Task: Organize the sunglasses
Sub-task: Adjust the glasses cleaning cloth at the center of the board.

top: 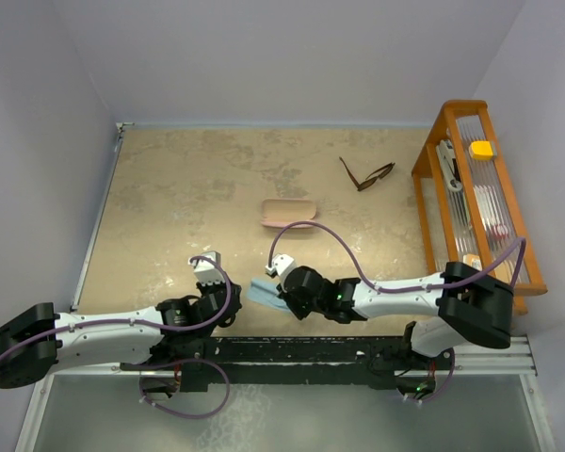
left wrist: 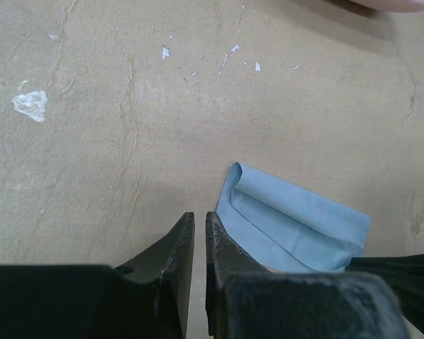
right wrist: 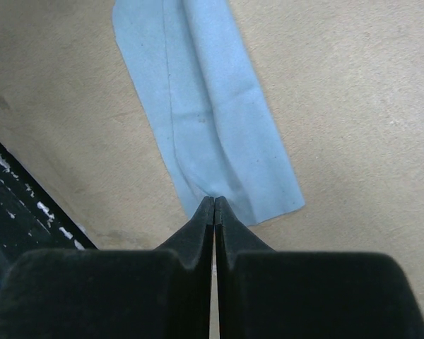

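Tan surface (top: 169, 188) holds sunglasses (top: 367, 175) far right; right end effector (right wrist: 214, 200) pinches blue cloth (right wrist: 198, 99); left end effector (left wrist: 200, 215) nearly pressed together.

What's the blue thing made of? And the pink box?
The blue cloth looks like soft, matte fabric: it folds and wrinkles. The pink case looks smooth and stiff, maybe plastic or leatherette, but it's too small to tell.

The sunglasses (top: 367, 175) are lying in the upper right of the tan table (top: 188, 188), beside an orange rack (top: 431, 151). A pink case (top: 289, 211) is sitting at center. Low in the frame, the right gripper (top: 281, 298) is meeting a light blue cloth (top: 263, 291), with the left gripper (top: 207, 263) pointing up-frame to its left.
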